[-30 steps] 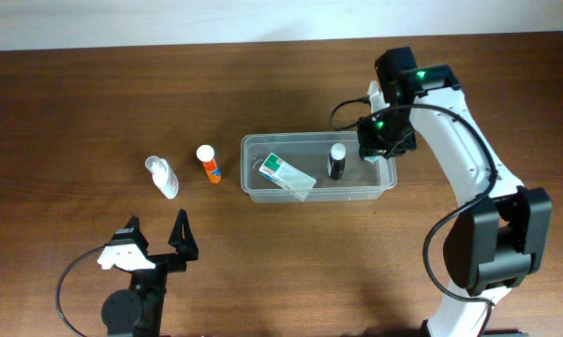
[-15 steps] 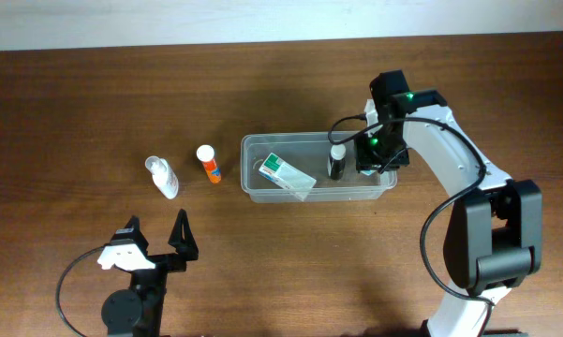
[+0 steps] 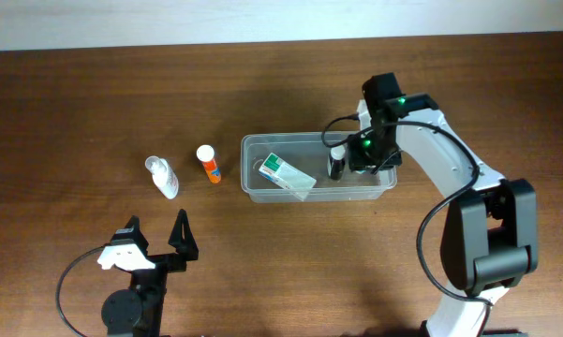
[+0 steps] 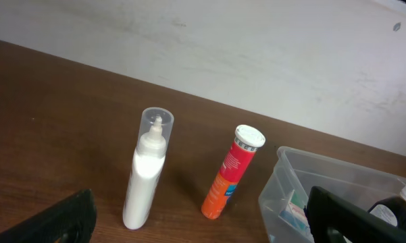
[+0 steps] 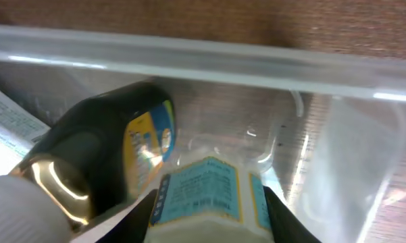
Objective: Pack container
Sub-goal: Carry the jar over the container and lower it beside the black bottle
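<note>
Trouble is most likely at the right end of the container (image 3: 262,192), the clear tub in the middle of the table (image 3: 75,94), where the right gripper (image 5: 208,210) has reached down inside. Its fingers (image 5: 143,212) stand only a narrow way apart, one on each side of a small white bottle (image 5: 203,192) with a blue and yellow label. Whether they pinch it or merely flank it cannot be told from the wrist view. A dark bottle (image 5: 94,158) with a white cap stands just beside that small bottle and looks to be touching or nearly touching it, so space is tight. If the fingers spread further, the one nearer the dark bottle could push it over onto the white and green box (image 3: 286,174) lying slantwise in the tub. If the gripper lifts before it has let go fully, the small bottle may come up with it and drop on its side, or drag against the tub wall and shift the whole light tub across the table. A tilt of the wrist on the way out could also catch the rim. The left gripper (image 3: 155,228) is parked near the table's front edge, wide open and empty, well apart from everything. A tall white bottle (image 4: 147,169) and an orange tube (image 4: 231,174) wait outside the tub on its left, and fallen bottles inside would leave them less room.
</note>
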